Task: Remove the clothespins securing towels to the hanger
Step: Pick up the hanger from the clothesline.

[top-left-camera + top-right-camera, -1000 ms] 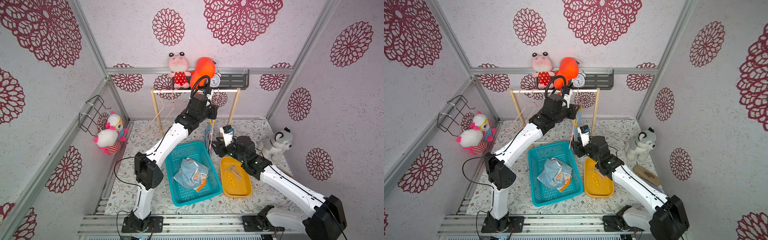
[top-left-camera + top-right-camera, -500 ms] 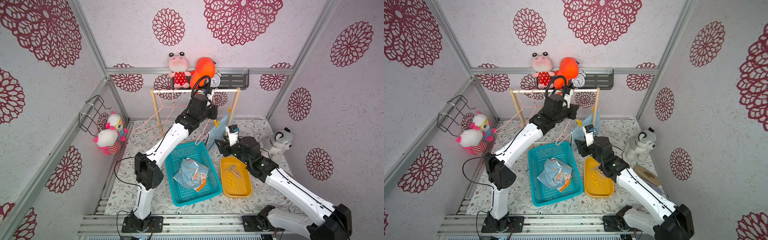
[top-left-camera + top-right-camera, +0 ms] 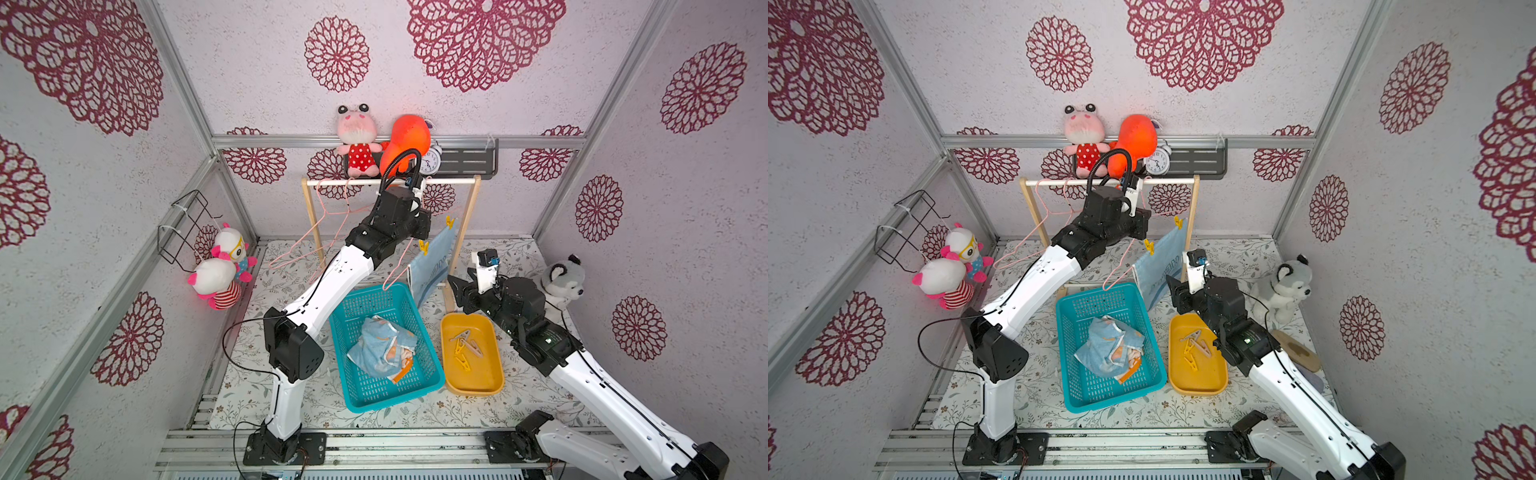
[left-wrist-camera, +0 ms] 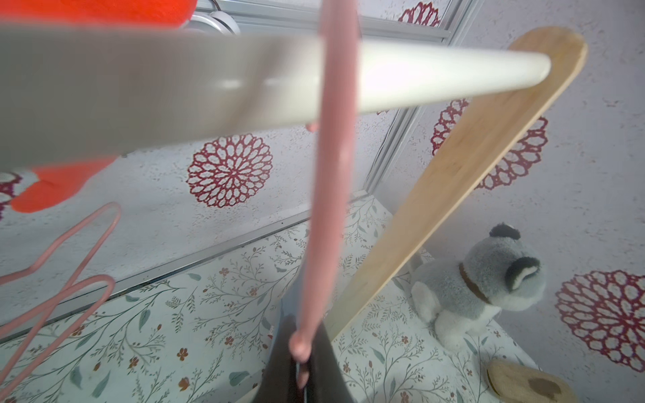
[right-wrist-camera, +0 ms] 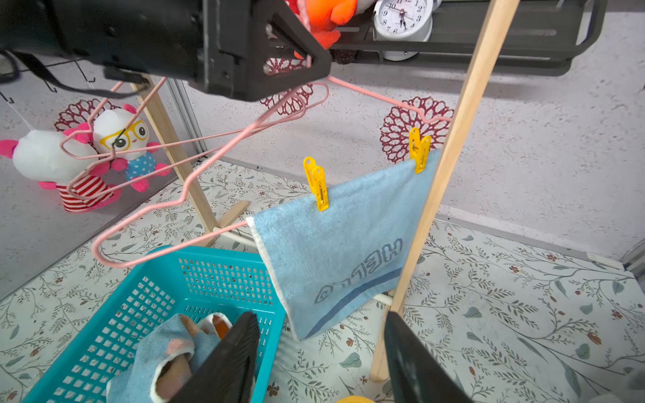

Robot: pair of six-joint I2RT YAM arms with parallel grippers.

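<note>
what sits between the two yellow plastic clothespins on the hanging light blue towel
Only the light blue terry towel's bare top edge, seen in the right wrist view.

Walls [image 3: 249,62]: pale textured paper with large maroon flower medallions [image 3: 336,54], far, left and right.
Frame: aluminium posts [image 3: 183,79] at the far corners.
Floor: white mat [image 3: 519,257] printed with leaves and small flowers.
Far shelf [image 3: 469,160]: black, holding pink plush [image 3: 357,141], orange plush [image 3: 409,137], white alarm clock [image 3: 431,160].
Rack [image 3: 311,216]: wooden legs, white rail [image 3: 449,181], just below the shelf.
Left wall: black wire basket [image 3: 183,224].
Light: bright, even.

Bright even light; close-ups apparently blurred
</note>
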